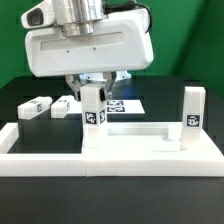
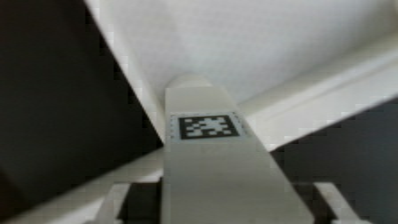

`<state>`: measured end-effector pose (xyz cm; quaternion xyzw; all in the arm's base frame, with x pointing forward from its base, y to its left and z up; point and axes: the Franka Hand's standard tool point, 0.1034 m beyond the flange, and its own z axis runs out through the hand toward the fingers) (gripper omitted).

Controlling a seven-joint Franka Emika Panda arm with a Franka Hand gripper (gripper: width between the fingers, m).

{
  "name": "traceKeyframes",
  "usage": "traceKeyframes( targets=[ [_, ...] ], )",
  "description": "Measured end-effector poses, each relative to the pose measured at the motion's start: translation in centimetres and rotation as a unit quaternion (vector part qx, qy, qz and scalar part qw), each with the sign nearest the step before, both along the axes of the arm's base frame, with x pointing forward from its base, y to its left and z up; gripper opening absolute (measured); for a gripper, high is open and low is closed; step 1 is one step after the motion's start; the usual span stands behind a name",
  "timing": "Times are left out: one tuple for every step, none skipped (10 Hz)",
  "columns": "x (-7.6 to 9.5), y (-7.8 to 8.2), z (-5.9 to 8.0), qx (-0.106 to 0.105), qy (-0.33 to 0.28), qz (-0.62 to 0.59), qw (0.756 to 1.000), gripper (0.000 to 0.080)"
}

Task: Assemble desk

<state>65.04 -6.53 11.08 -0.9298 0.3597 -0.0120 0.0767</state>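
- Four legs are in view. Two stand upright at the front corners of the desk top (image 1: 140,147): the near leg (image 1: 93,108) under the gripper (image 1: 97,90), and the far leg (image 1: 193,110) towards the exterior view's right.
- The other two lie flat on the black table (image 1: 165,105) towards the exterior view's left. They are one spare leg (image 1: 35,107) and, just beside it, a second spare leg (image 1: 65,104).
- The desk top lies flat, tight against the white border bar (image 1: 110,165) in front.
- Gripper: its two fingers sit either side of the near leg's upper end. They are closed on it.
- Handling, as judged: the leg is rigid moulded plastic, likely light, with smooth faces that could slip or twist under a weak pinch.
- Best hold, as judged: flat on two opposite faces, above the tag, keeping the leg plumb.
- Fragility: it looks sturdy. The main risk is cocking it in its seat, not breakage.
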Motion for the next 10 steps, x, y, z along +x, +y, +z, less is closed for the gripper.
traceKeyframes(
  targets=[
    [0.09,-0.13,-0.06,0.01,0.01,-0.102,0.995,0.0302],
    [0.14,-0.49,-0.04,0.036,0.017,-0.187,0.982,0.0302],
    [0.11,-0.83,0.0,0.054,0.026,-0.258,0.964,0.0303],
    [0.08,-0.87,0.0,0.06,0.031,-0.287,0.956,0.0303],
    [-0.12,-0.57,-0.06,0.063,0.042,-0.303,0.95,0.0303],
    [-0.12,-0.55,-0.1,0.062,0.041,-0.294,0.953,0.0303],
    [-0.11,-0.54,-0.1,0.062,0.038,-0.283,0.956,0.0303],
    [-0.12,-0.48,-0.13,0.061,0.038,-0.277,0.958,0.0512],
    [-0.43,-0.32,-0.39,0.038,0.043,-0.142,0.988,0.0512],
    [-0.11,-0.14,-0.67,0.037,0.04,-0.064,0.996,0.062]
  ],
)
